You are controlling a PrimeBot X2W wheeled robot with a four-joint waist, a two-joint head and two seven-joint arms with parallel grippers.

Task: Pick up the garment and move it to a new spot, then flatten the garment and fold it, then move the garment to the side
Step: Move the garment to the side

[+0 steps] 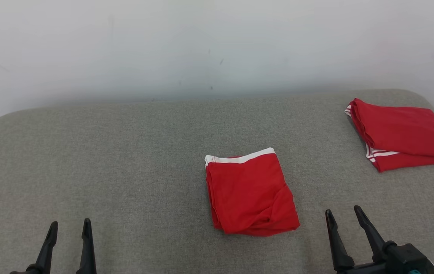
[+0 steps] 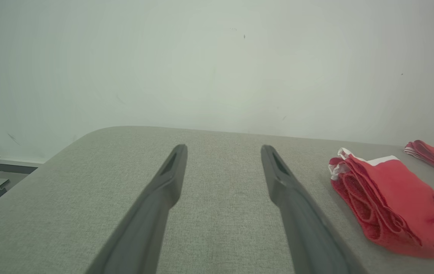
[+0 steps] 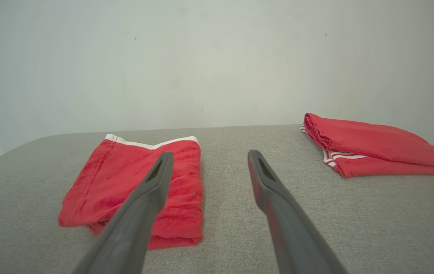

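A red garment (image 1: 249,192) with a white band lies folded into a loose, rumpled square at the middle of the grey padded table (image 1: 125,163). The left wrist view has it at the right (image 2: 392,201); the right wrist view has it at the left (image 3: 137,194), partly behind a finger. My left gripper (image 1: 69,224) stands open at the lower left, far from the cloth. My right gripper (image 1: 343,212) stands open at the lower right, a short way right of the garment's near corner, holding nothing.
A second folded red garment (image 1: 401,133) with white stripes lies at the table's far right, close to the edge; it also appears as a folded red pile (image 3: 373,146) in the right wrist view. A pale wall (image 1: 201,45) runs behind the table.
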